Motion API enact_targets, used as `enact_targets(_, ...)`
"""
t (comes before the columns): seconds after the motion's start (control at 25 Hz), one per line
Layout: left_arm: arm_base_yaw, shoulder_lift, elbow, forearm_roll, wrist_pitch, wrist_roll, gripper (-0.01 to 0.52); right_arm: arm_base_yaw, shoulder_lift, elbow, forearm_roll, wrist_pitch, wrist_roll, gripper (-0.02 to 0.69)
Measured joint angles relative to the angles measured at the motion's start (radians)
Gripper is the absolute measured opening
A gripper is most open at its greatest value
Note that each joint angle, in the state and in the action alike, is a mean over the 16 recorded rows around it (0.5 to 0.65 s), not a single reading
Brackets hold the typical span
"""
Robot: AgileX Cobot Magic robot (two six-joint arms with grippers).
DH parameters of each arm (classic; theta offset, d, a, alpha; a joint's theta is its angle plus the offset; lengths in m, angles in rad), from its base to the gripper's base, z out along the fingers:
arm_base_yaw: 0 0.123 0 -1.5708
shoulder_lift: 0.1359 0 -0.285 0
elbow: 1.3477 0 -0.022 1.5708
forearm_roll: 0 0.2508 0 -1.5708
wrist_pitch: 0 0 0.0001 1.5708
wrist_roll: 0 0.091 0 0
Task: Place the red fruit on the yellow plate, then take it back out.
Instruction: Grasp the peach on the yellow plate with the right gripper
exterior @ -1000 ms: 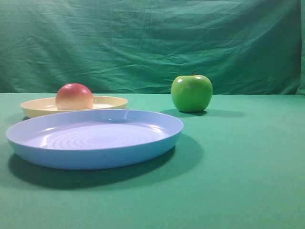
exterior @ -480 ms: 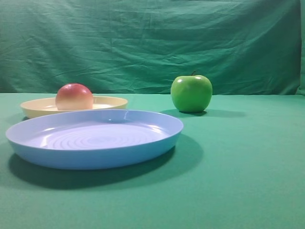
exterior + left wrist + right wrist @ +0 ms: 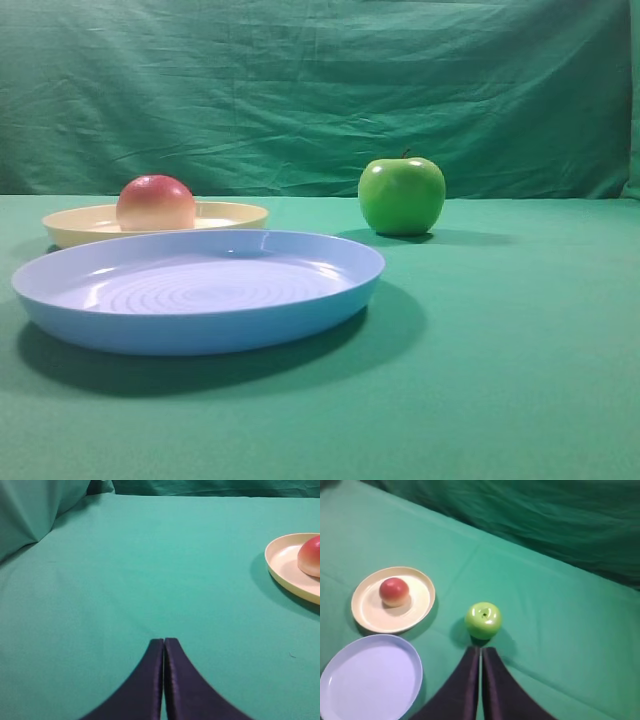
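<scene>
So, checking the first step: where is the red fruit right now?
The red fruit sits on the yellow plate, left in the exterior high view, behind the blue plate.

Two plates sit on the green cloth: one yellow plate (image 3: 393,600) and one blue plate (image 3: 370,677). Two fruits: one red fruit (image 3: 394,591), one green apple (image 3: 483,620).

Peach (image 3: 155,203): smooth, satin. Yellow plate (image 3: 235,214): plastic. Blue plate (image 3: 200,320): glossy plastic. Apple (image 3: 402,195): shiny. Tablecloth (image 3: 500,350): matt cloth.
</scene>
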State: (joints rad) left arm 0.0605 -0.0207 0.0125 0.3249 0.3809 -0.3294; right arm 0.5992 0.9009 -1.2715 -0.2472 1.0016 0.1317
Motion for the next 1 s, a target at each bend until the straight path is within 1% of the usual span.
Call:
enact_targets(0.28, 0.000, 0.000, 0.000, 0.000, 0.000, 0.000, 0.000, -0.209, -0.297, 0.344, 0.033, -0.203, 0.001, 0.000)
enact_targets(0.56, 0.000, 0.000, 0.000, 0.000, 0.000, 0.000, 0.000, -0.388, -0.574, 0.636, 0.079, -0.335, 0.002, 0.000)
enact_targets(0.76, 0.000, 0.000, 0.000, 0.000, 0.000, 0.000, 0.000, -0.464, -0.734, 0.816, 0.105, -0.409, 0.003, 0.000)
enact_targets(1.0, 0.000, 0.000, 0.000, 0.000, 0.000, 0.000, 0.000, -0.505, -0.856, 0.999, 0.132, -0.482, 0.006, 0.000)
